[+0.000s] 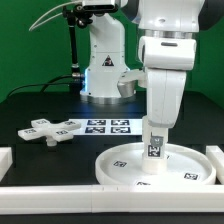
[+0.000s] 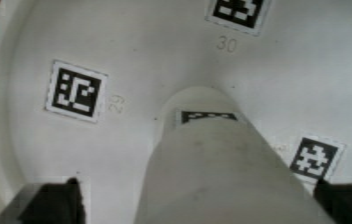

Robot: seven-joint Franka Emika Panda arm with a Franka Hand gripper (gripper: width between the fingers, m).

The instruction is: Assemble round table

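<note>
- Bright, even light; the white disc (image 1: 195,160) shows its rim and tags clearly against the black desk (image 1: 40,105).
- Wrist view is soft: the leg (image 2: 217,170) near the lens blurs, while the tags (image 2: 77,90) stay readable.
- Both pictures are coarse.

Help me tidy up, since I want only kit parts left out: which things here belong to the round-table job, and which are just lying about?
Belongs to the job: large white rimmed round plastic disc; thick white tagged cylinder leg, upright over the disc; white cross-shaped plastic foot.
Just lying about: marker board; long white border rails.
</note>
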